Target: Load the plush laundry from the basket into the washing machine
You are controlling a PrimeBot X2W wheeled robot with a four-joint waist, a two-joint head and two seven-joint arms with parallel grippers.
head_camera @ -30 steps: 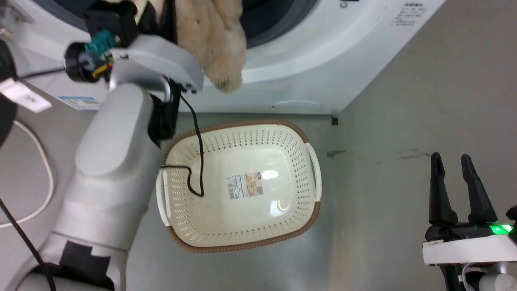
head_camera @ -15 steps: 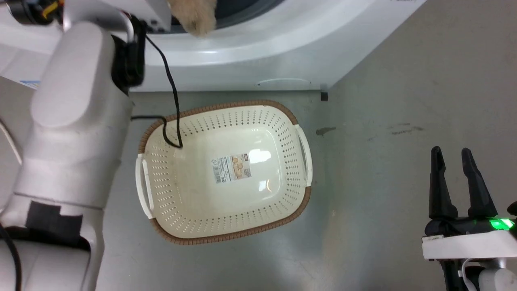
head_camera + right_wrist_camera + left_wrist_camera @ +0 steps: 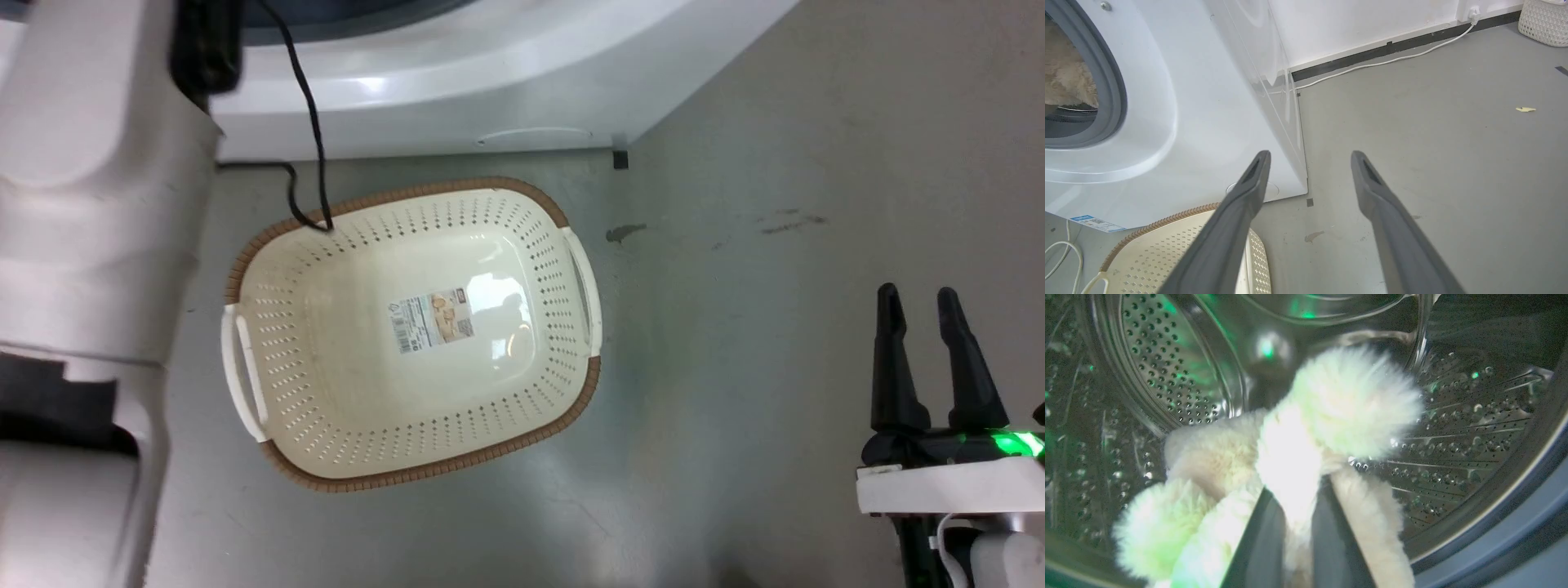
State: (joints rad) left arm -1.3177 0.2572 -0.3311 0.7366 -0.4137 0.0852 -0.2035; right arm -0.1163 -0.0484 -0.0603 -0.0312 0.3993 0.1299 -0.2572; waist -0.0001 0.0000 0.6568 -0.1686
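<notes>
On the basket [image 3: 367,441], a label [image 3: 431,321] — illegible.

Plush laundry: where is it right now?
In the left wrist view the plush laundry sits mid-frame inside the drum of the washing machine, pinched in the left gripper.

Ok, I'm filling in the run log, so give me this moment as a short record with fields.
plush laundry: inside the drum, pinched by the left gripper
left gripper: shut on the plush laundry
right gripper: open, holding nothing, above the floor
basket: on the floor before the washing machine, no laundry inside
washing machine: opening uncovered, plush laundry visible in it
</notes>
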